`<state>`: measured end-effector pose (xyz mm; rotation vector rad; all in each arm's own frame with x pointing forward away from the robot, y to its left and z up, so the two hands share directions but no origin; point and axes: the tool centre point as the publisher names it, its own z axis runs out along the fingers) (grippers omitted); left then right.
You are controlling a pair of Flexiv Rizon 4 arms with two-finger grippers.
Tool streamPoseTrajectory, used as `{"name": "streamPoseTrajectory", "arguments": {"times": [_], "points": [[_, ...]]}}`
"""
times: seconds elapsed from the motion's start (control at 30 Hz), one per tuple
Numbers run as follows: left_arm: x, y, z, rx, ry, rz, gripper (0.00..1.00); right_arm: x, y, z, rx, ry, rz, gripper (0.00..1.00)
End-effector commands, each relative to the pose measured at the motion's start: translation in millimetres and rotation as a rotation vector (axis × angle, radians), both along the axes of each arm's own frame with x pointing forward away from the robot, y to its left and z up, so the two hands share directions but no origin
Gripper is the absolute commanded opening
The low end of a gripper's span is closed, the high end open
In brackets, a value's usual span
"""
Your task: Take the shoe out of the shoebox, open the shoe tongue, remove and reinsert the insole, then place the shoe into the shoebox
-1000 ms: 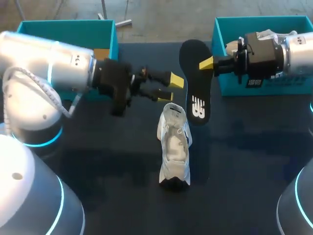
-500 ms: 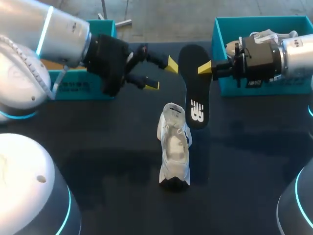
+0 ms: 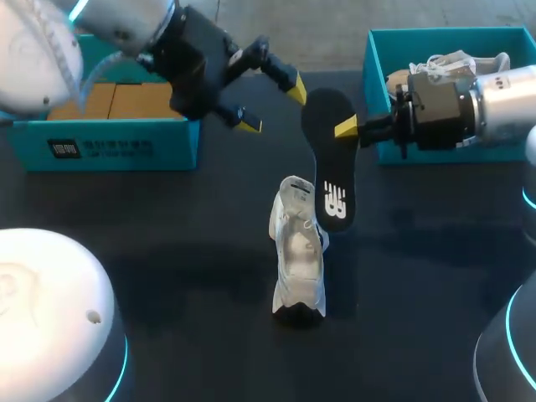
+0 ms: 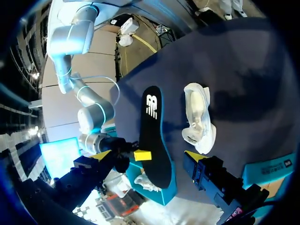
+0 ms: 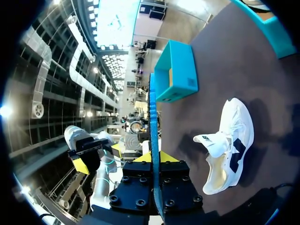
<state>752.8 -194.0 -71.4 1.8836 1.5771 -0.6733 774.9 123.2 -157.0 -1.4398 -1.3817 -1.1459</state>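
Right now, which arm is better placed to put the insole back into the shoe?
The right, I judge: the right gripper is shut on the insole, which hangs close by the shoe. The left gripper is open and empty, further off.

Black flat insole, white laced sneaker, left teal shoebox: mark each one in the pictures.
Black flat insole [image 3: 333, 163]: head view, middle of its black face.
White laced sneaker [image 3: 298, 251]: head view, its open mouth.
Left teal shoebox [image 3: 117, 149]: head view, front wall.

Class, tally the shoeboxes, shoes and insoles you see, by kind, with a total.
Teal shoeboxes: 2, left box, right box
White shoes: 2, shoe on the table, shoe in the right box
Black insole: 1
Total: 5
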Motion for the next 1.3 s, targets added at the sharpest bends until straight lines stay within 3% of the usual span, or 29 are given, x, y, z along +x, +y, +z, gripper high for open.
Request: {"name": "streamPoseTrajectory", "arguments": {"times": [0.03, 0.23, 0.53, 0.73, 0.8, 1.3], "points": [[16.3, -5, 10, 0.381, -0.023, 0.001, 1.00, 2.2, 4, -2, -0.003, -0.001, 0.003, 0.00], [29.4, -7, 18, 0.484, -0.027, 0.024, 1.00, 2.5, 6, -5, 0.006, -0.005, 0.003, 0.00], [31.8, -16, 20, 0.632, -0.010, 0.000, 1.00, 2.6, 9, -11, 0.018, -0.001, 0.009, 0.00], [37.1, -27, 24, 0.659, -0.032, 0.030, 1.00, 4.2, 12, -15, 0.026, 0.003, 0.021, 0.00], [39.9, -31, 26, 0.619, -0.087, 0.063, 1.00, 4.7, 14, -14, 0.029, 0.002, 0.026, 0.00], [39.9, -31, 26, 0.619, -0.087, 0.063, 1.00, 7.1, 13, -9, 0.015, -0.004, 0.029, 0.00]]}}
